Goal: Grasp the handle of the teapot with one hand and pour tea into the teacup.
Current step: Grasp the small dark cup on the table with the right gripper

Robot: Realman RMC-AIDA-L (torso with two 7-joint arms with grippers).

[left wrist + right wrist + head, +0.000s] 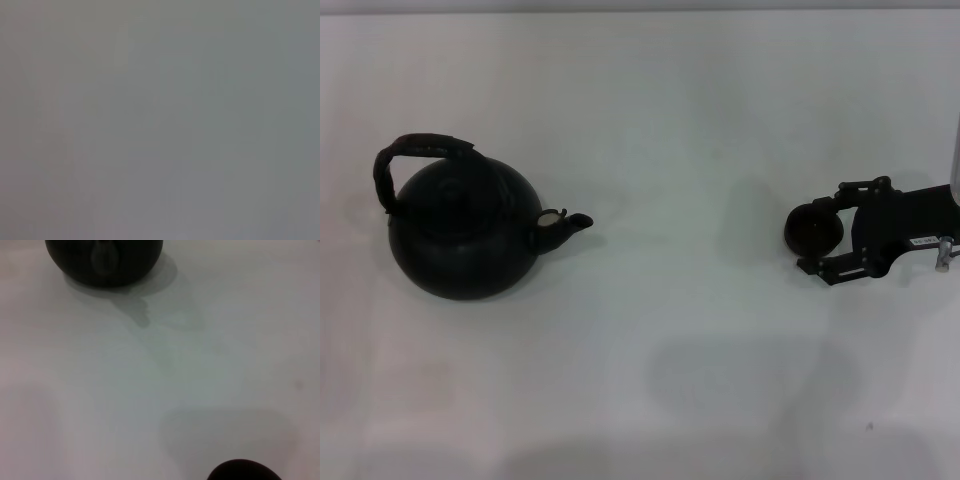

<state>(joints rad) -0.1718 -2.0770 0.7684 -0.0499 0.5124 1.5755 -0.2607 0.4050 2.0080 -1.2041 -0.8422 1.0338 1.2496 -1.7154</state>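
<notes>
Right end effector (817,236): at about 3 o'clock in the head view, reaching in from the right edge; its two dark fingers stand apart on either side of the teacup, one at the far side and one at the near side. Whether they press the cup I cannot tell.
Left end effector: not seen in any view; the left wrist view shows only a flat grey field.
Teacup (813,228): small, round, dark, handleless, on the white table (660,120) between the right fingers; its rim shows as a dark arc at the edge of the right wrist view (243,471).
Teapot (465,235): large, matte black, bulbous, upright on the table at about 9 o'clock, well apart from the cup.
Handle (420,150): thick ribbed arch over the pot's top, leaning toward 11 o'clock.
Spout (570,224): short, pointing toward 3 o'clock, at the cup; the pot's long axis runs 9 to 3.
Right wrist view: the teapot's body (104,262) faces the camera, spout foremost.
</notes>
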